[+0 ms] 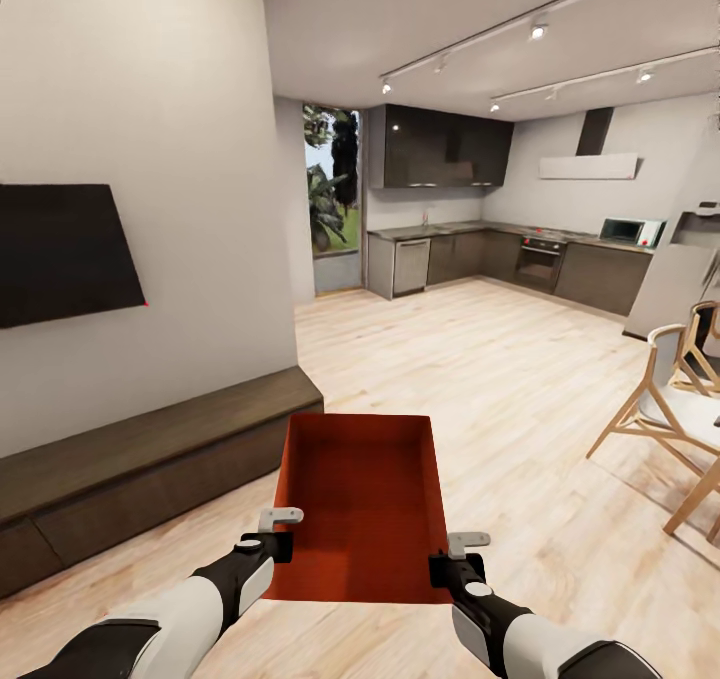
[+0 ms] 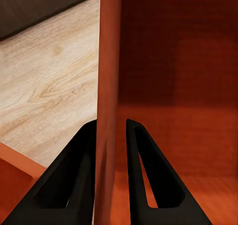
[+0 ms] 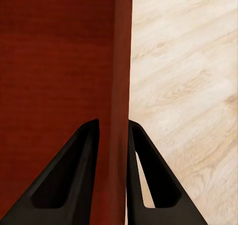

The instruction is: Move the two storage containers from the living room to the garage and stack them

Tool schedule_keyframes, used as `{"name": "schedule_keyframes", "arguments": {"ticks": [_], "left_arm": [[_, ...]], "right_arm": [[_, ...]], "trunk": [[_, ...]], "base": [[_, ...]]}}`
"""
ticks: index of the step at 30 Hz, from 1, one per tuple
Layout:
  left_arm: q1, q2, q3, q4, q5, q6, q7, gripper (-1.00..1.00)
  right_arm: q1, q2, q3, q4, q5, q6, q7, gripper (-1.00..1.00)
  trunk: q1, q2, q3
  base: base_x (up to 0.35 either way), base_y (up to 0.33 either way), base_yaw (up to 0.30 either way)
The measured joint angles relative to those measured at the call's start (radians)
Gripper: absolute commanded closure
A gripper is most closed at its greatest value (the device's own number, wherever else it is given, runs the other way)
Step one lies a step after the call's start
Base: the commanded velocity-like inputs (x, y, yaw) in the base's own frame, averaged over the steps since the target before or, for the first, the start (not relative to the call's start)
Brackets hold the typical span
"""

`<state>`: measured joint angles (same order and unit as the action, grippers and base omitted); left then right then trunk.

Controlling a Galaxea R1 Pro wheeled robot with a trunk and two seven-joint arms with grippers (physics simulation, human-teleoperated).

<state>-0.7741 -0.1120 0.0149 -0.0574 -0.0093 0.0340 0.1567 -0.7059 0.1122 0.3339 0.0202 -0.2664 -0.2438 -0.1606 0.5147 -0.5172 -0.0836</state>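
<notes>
One storage container [image 1: 362, 504] is carried between both arms above the wood floor [image 1: 520, 379], its long axis running straight ahead; the left gripper [image 2: 110, 135] and right gripper [image 3: 113, 135] are each pinched on a side wall.
</notes>
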Motion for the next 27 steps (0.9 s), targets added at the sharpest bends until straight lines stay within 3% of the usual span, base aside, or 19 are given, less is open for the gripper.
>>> {"name": "schedule_keyframes", "arguments": {"ticks": [27], "left_arm": [[0.0,0.0,0.0,0.0,0.0,0.0,0.0,1.0]], "right_arm": [[0.0,0.0,0.001,0.0,-0.001,0.0,0.0,1.0]], "trunk": [[0.0,0.0,0.041]], "base": [[0.0,0.0,0.0]]}}
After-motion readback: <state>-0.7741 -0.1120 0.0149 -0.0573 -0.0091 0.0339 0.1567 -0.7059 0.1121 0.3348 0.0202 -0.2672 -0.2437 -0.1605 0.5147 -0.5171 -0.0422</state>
